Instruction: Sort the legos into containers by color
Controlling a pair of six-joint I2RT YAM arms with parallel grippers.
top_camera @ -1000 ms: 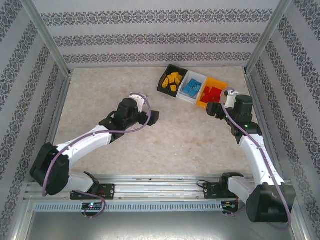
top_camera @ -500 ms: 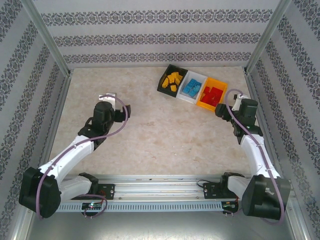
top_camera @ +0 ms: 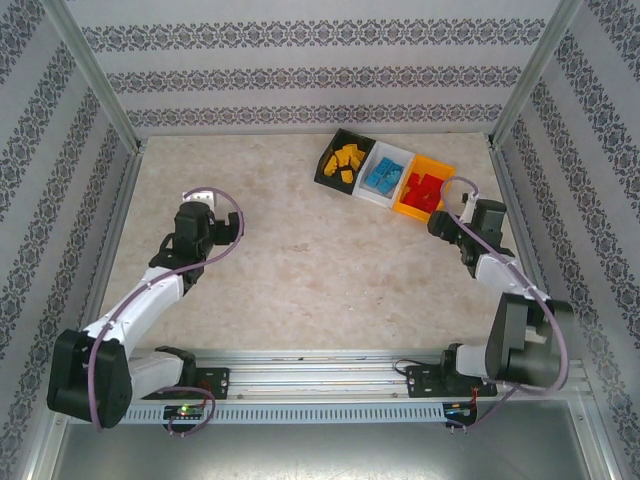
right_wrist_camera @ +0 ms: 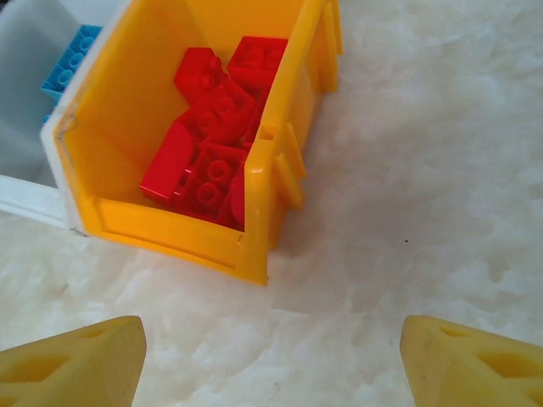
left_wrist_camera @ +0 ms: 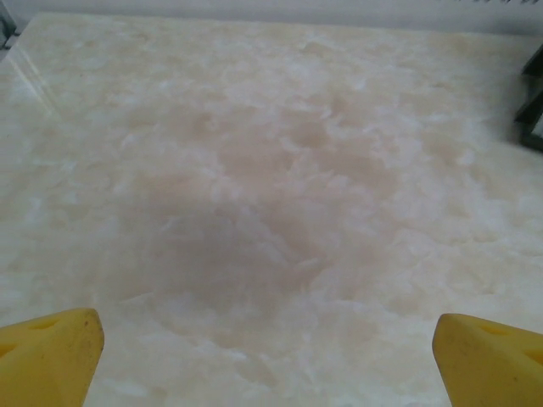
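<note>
The three joined containers stand at the back right: a black bin with yellow legos, a white bin with blue legos, and an orange bin with red legos. My right gripper hovers open just in front of the orange bin, nothing between its yellow fingertips. Red legos fill that bin, and blue legos show in the white bin beside it. My left gripper is open and empty over bare table at the left.
The marble-patterned table is bordered by patterned walls and metal posts. A rail with both arm bases runs along the near edge. In the left wrist view, bare table lies below the yellow fingertips, with a dark shape at the right edge.
The left arm has swung back to the left, away from the table's middle. The right arm has folded back, drawing its gripper a little away from the orange bin.
</note>
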